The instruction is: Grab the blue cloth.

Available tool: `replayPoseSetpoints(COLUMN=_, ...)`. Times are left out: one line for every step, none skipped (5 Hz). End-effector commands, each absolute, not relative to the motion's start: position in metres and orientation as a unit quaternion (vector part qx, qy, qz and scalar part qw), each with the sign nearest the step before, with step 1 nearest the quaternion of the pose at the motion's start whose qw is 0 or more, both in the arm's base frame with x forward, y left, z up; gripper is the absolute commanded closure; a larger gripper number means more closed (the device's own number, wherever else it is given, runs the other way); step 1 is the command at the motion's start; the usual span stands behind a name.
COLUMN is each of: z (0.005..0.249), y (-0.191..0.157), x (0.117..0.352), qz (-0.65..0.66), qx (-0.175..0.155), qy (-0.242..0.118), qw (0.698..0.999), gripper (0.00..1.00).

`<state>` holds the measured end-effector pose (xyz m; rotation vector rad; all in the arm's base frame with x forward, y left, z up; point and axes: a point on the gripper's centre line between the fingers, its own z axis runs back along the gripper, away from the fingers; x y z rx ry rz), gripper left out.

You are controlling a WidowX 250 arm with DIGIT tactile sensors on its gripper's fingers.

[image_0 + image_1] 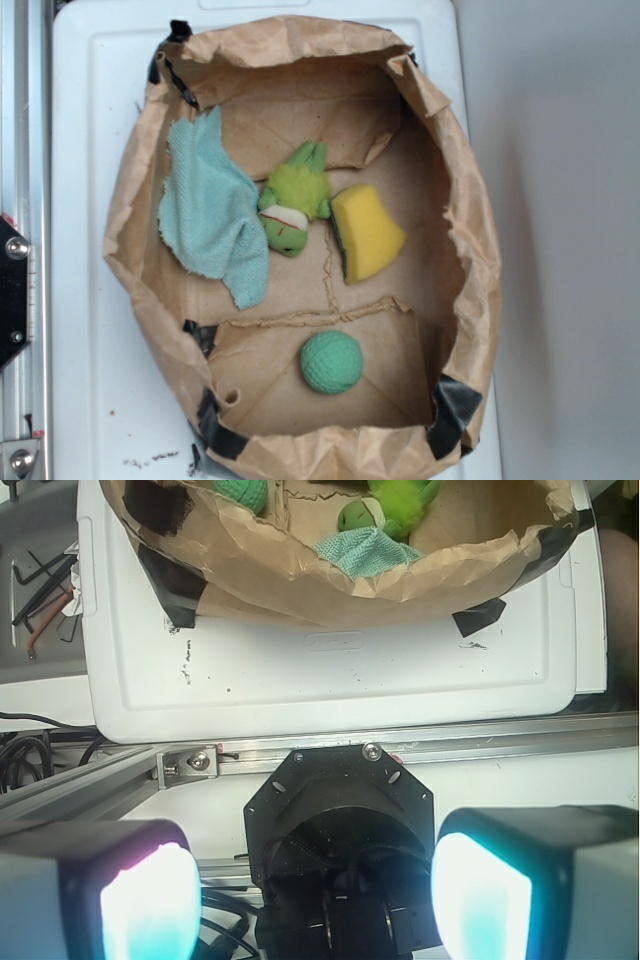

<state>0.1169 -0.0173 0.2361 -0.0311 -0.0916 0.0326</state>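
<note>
- The blue cloth (213, 211) lies crumpled on the left side inside the brown paper bag (478, 240), draped partly up the bag's left wall.
- Its right edge touches the lime-green plush toy (293, 200); the yellow sponge (367, 231) sits just beside that toy.
- The green knitted ball (331, 362) rests apart, near the bag's lower edge.
- The gripper (315, 895) hangs well back from the bag, fingers (150, 900) spread wide apart, holding nothing.

In the wrist view the paper bag's near wall (330, 575) hides most of the blue cloth (366, 552), and the top edge crops the green ball (238, 490) and plush toy (392, 505). The bottom edge cuts off both fingers (150, 900) of the gripper (315, 900). The exterior view's bottom edge clips the bag's lower rim (340, 450).
</note>
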Motion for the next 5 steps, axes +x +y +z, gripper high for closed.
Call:
replayPoseSetpoints(z=0.236, y=-0.017, x=0.117, qz=0.016, qx=-0.016, qy=-0.046, qw=0.999, gripper=0.00)
replayPoseSetpoints(z=0.233, y=-0.006, x=0.150, qz=0.003, qx=-0.026, qy=-0.075, qw=0.997, gripper=0.00)
replayPoseSetpoints(z=0.219, y=0.014, x=0.193, qz=0.008, qx=-0.018, qy=-0.087, qw=0.996, gripper=0.00)
replayPoseSetpoints(z=0.203, y=0.029, x=0.219, qz=-0.001, qx=-0.019, qy=-0.086, qw=0.996, gripper=0.00)
replayPoseSetpoints(z=0.189, y=0.042, x=0.242, qz=0.013, qx=-0.005, qy=-0.098, qw=0.995, gripper=0.00)
